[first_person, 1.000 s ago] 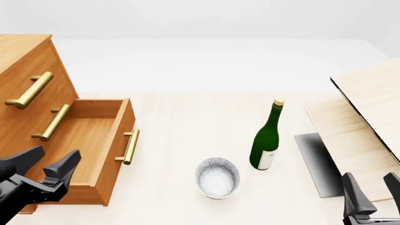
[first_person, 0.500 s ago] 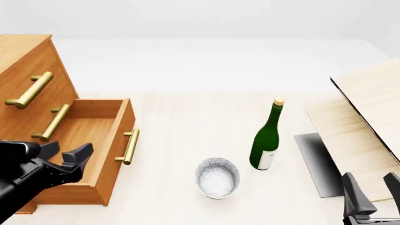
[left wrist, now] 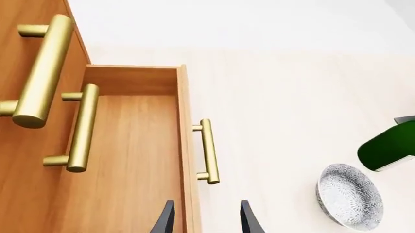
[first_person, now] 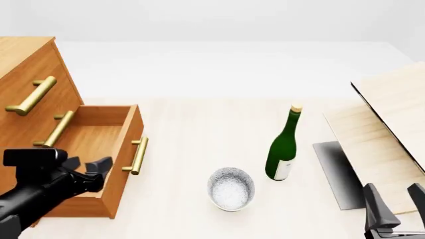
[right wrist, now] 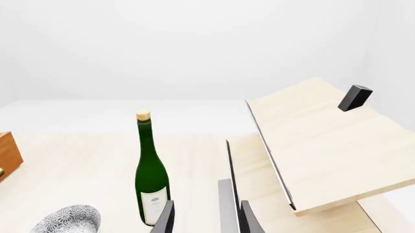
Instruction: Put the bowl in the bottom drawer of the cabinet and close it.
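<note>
Pale tabletop (first_person: pixel 192 124): the bowl (first_person: pixel 230 188) sits beside the green bottle (first_person: pixel 283 145); left gripper (first_person: pixel 85 169), jaws released, hovers over the open bottom drawer (first_person: pixel 99 144); right gripper (first_person: pixel 393 204) released too.

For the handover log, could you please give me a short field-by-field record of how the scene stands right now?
bowl: upright on the table, empty, near the green bottle; bowl at
bottom drawer: pulled open, nothing inside
cabinet: two upper drawers shut
left hand: open, over the drawer's front edge, holding nothing
right hand: open, low at the near right, holding nothing
task status: bowl not yet in drawer
</note>
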Controlling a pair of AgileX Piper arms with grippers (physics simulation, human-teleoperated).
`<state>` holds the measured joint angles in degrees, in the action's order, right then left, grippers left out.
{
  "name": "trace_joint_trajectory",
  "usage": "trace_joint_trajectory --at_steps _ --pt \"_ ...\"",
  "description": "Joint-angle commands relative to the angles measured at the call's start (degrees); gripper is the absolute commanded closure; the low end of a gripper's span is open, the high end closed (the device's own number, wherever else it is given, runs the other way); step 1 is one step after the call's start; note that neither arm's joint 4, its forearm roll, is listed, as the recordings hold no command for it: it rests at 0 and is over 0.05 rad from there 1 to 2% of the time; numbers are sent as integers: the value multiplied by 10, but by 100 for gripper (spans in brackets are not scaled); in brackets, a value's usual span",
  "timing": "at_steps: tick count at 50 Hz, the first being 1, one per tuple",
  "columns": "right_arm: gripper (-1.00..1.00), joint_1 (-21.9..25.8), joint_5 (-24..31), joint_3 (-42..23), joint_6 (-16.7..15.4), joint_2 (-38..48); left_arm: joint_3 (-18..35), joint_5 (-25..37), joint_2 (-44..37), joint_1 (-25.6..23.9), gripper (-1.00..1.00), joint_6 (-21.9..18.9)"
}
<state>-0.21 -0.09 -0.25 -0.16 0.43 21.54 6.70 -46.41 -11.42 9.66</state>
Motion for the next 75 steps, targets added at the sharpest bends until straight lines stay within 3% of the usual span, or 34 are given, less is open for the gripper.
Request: trace_joint_trajectory --at_steps 1,44,75 --pt "-100 0 0 0 0 0 -11 -31 -44 4 -100 5" --pt "-100 0 0 0 0 0 -37 -99 -142 0 -100 0" --pt "-100 0 0 0 0 0 -40 -111 -150 -33 -100 -1"
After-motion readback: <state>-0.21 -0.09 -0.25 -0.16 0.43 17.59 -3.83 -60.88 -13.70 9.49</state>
